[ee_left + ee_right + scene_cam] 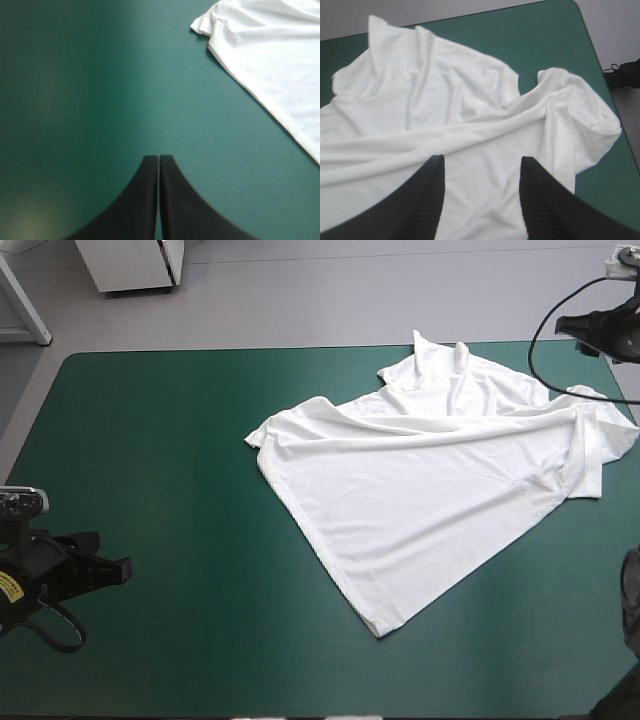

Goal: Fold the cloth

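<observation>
T-shirt (430,470), white, 1 item, rumpled and half-spread on the tabletop's (150,440) right half: right claw (482,159), wide above its creases, should pinch 1 layer at a sleeve edge; left claw (158,159), closed over bare tabletop, must open first.

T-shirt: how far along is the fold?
Nothing folded yet: the T-shirt lies loosely spread and rumpled on the teal-green cover. In hand: right gripper, jaws open, above it; left gripper, jaws shut, over bare cover. Remaining: flattening and every fold.
</observation>
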Controlling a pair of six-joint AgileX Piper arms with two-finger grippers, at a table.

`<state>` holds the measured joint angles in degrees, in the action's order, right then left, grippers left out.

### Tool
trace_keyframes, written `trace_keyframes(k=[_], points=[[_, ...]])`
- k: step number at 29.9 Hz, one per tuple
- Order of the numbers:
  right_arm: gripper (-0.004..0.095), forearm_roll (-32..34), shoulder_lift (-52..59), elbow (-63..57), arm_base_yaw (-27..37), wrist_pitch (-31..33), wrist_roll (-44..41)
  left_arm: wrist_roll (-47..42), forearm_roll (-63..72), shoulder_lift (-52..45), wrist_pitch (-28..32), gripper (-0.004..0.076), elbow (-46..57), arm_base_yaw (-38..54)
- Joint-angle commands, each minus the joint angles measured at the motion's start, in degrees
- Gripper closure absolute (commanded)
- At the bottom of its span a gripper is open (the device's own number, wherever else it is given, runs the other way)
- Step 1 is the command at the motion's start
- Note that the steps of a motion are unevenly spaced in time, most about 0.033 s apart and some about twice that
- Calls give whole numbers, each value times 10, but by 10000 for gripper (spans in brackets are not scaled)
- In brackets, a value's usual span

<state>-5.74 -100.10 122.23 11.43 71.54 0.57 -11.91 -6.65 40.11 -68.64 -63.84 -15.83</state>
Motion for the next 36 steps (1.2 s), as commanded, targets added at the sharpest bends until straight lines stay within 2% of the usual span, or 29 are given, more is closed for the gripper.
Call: trace_keyframes(k=[1, 5, 11, 14, 17, 20, 24, 29, 36], points=[[469, -6, 127, -73, -31, -18, 11, -2, -2, 2, 23, 719, -16, 0], [469, 3, 237, -181, -95, -18, 32, 2, -2, 2, 36, 719, -16, 0], [469, 7, 359, -357, -169, -18, -6, 45, -7, 48, 78, 717, -16, 0], [469, -6, 399, -431, -181, -18, -6, 65, -6, 119, 101, 695, -25, 0], [469, -28, 419, -487, -185, -18, -2, 98, 0, 209, 110, 637, -68, 0], [469, -68, 426, -521, -185, -18, 8, 119, 2, 312, 111, 558, -142, 1], [469, -136, 426, -533, -185, -18, 36, 138, 12, 446, 74, 449, -270, 1], [469, -138, 424, -533, -186, -18, 73, 157, 51, 597, 71, 430, -396, 1], [516, -67, 402, -534, -224, -18, 87, 168, 22, 752, 75, 430, -483, 1]])
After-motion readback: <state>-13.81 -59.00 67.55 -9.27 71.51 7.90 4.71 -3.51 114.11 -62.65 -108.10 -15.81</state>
